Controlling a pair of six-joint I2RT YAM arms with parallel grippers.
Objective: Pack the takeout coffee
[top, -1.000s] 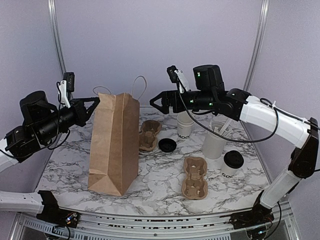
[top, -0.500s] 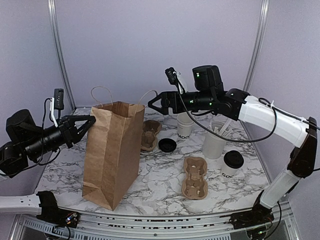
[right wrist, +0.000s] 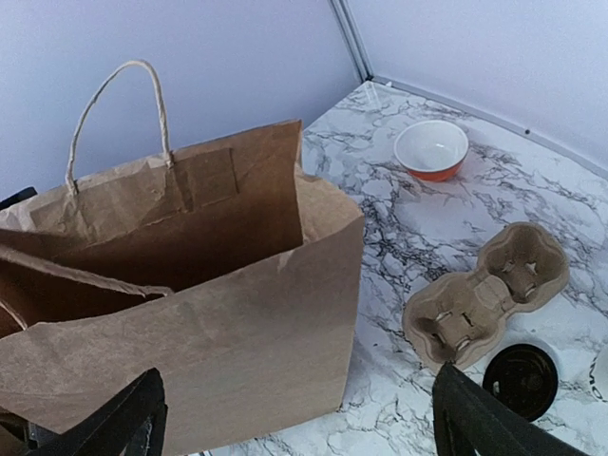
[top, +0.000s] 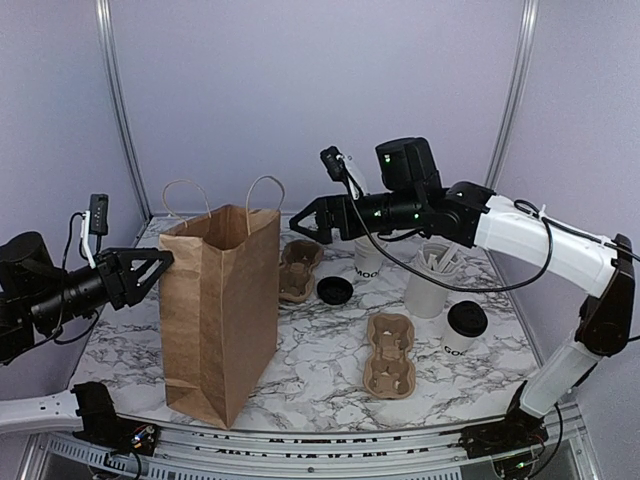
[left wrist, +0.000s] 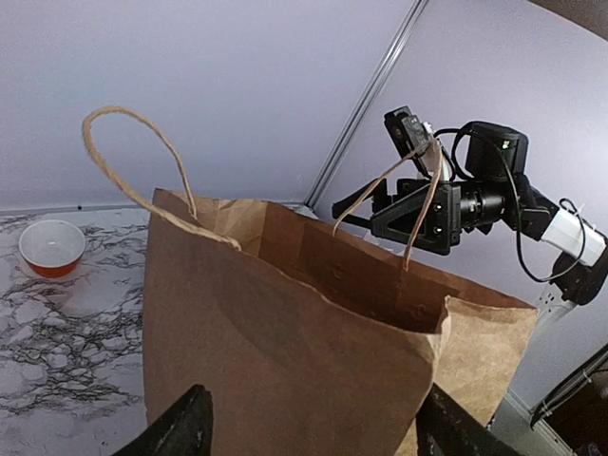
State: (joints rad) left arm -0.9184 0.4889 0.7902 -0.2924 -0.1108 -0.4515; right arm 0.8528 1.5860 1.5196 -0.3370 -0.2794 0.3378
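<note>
My takeout coffee [top: 465, 325], black lid on, stands well right of the brown paper bag [top: 220, 310], past a pulp cup carrier [top: 390, 368]. My left pincer [top: 150, 272] gapes empty beside the bag's left side. My right pincer [top: 298, 224] hangs spread and empty just right of the bag's right rim.

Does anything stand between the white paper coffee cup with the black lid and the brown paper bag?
Yes: a brown cardboard cup carrier lies between the black-lidded cup and the paper bag. Lifted over it, the cup meets nothing visible before the bag's open top.
</note>
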